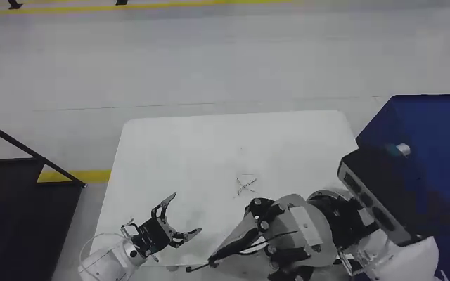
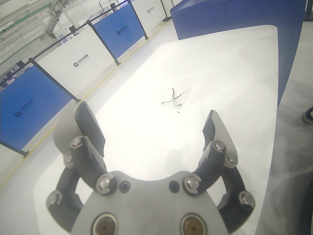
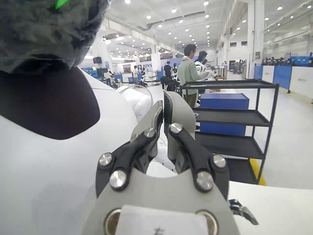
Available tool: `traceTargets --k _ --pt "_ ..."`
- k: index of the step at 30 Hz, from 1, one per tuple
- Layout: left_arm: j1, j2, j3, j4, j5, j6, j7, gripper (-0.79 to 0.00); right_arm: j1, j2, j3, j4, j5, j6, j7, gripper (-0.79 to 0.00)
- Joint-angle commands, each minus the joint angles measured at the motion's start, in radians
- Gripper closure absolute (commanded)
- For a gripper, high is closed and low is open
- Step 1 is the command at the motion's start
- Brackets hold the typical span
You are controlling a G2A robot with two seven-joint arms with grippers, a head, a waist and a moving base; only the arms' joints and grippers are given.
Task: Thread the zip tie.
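Top view, entries by position. Left gripper (image 1: 185, 213): at the near edge of the table (image 1: 211, 140), fingers spread wide, nothing between them. Right gripper (image 1: 214, 257): just beside it, fingers pressed together; whether the thin dark strand at their tips is pinched cannot be told. Zip tie (image 1: 246, 185): at the right gripper's closed fingertips. Handling: bring the left gripper in to the tie and close on one end only, leaving the tail free for the other arm. Appearance: a thin dark strap with a small head, probably springy and apt to slip.
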Motion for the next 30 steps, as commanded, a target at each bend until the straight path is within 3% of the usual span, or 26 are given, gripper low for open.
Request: traceTargets --k 1,3,10,15,17,20,23,26,30 --pt "0.0 0.0 0.0 0.0 0.0 0.0 0.0 -0.785 -0.022 0.001 -0.034 0.0 0.124 0.086 0.026 0.0" --pt "0.0 0.0 0.0 0.0 0.0 0.0 0.0 -0.785 -0.018 0.001 -0.041 0.0 0.203 0.154 0.047 0.0" --pt "0.0 0.0 0.0 0.0 0.0 0.0 0.0 -0.785 -0.027 -0.001 -0.066 0.0 0.555 0.532 0.065 0.0" --pt "0.0 0.0 0.0 0.0 0.0 0.0 0.0 -0.785 -0.009 -0.008 -0.078 0.0 0.667 0.62 0.061 0.0" --pt "0.0 0.0 0.0 0.0 0.0 0.0 0.0 -0.785 0.003 -0.01 -0.074 0.0 0.661 0.628 0.053 0.0" --pt "0.0 0.0 0.0 0.0 0.0 0.0 0.0 -0.785 0.009 -0.005 -0.046 0.0 0.471 0.589 0.034 0.0" --pt "0.0 0.0 0.0 0.0 0.0 0.0 0.0 -0.785 -0.075 0.004 0.003 0.056 0.313 0.512 -0.01 0.0" --pt "0.0 0.0 0.0 0.0 0.0 0.0 0.0 -0.785 -0.182 0.012 0.103 0.203 0.393 0.441 -0.042 0.0" --pt "0.0 0.0 0.0 0.0 0.0 0.0 0.0 -0.785 -0.29 0.029 0.27 0.409 0.455 0.407 0.024 0.0"
